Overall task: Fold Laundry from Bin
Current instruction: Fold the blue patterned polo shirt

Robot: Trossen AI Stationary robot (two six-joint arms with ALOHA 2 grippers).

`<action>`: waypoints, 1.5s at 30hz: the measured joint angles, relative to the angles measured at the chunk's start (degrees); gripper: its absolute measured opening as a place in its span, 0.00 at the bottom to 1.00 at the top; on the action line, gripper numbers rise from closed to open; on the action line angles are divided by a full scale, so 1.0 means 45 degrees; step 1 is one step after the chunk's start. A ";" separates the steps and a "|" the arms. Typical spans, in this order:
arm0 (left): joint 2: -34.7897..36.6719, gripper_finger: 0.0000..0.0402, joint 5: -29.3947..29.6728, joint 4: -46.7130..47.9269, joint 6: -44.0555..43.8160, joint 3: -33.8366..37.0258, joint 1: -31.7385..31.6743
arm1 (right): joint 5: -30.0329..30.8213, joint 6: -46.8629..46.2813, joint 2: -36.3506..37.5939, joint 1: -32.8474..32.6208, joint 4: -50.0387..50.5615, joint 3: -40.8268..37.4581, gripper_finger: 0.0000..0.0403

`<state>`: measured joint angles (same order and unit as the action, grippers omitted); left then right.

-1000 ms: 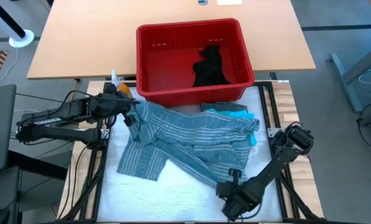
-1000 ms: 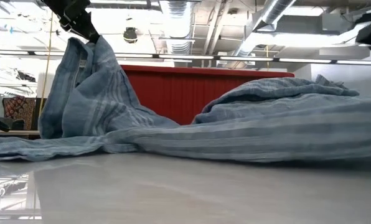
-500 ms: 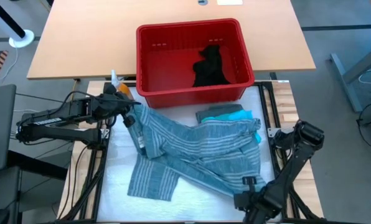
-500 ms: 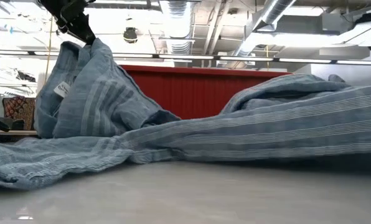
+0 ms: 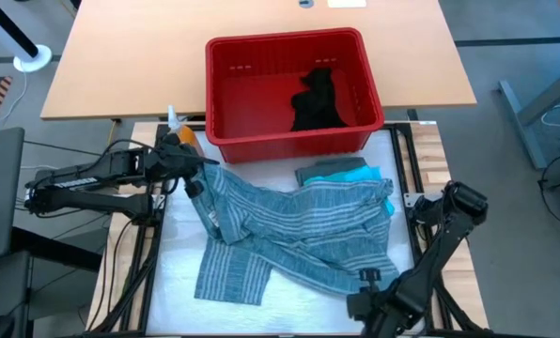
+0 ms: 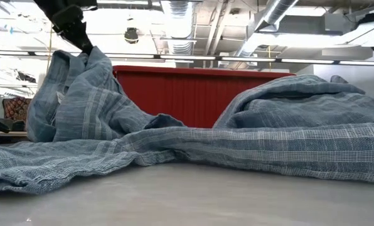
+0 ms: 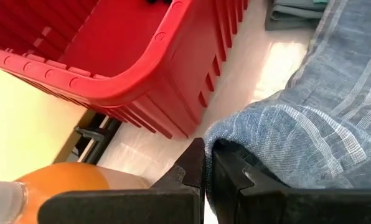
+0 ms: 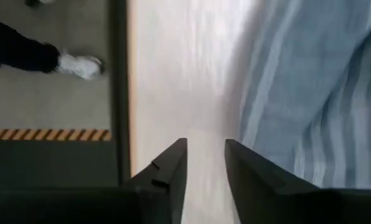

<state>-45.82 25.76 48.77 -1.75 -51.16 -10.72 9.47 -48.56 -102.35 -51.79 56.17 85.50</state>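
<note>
A pale wooden tabletop [image 5: 130,66] stood on a grey floor [image 5: 524,28]. Overhead ran silver ventilation ducts [image 6: 272,16] and bright ceiling lights [image 6: 133,16]. Yellow-and-black hazard tape [image 8: 48,134] striped the floor, near a person's white shoe [image 8: 79,64].

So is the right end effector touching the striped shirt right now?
Apart. The right wrist view shows the right end effector with its fingers spread over bare table and nothing between them; the striped shirt lies off to one side.
</note>
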 joint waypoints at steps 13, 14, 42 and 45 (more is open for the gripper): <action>0.0000 0.00 -0.0823 -0.0043 0.1310 0.0005 0.0000 | 0.1659 0.6862 -0.3516 0.4544 -1.0987 0.0716 0.43; 0.0000 0.00 -0.0986 -0.0045 0.1391 0.0005 0.0000 | 0.1581 0.7223 -0.4035 0.4842 -1.1600 0.1068 0.43; -0.0540 0.00 -0.1315 0.0080 0.2121 0.0010 0.0005 | 0.0426 0.8235 -0.9224 0.6252 -0.9244 0.6832 0.43; -0.0665 0.00 -0.1307 0.0069 0.2121 0.0015 0.0005 | -0.0081 0.7562 -0.9214 0.6135 -0.8624 0.6832 0.41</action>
<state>-48.82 19.88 49.08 7.79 -51.09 -10.70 9.11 -14.54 -143.81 -24.18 17.36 116.25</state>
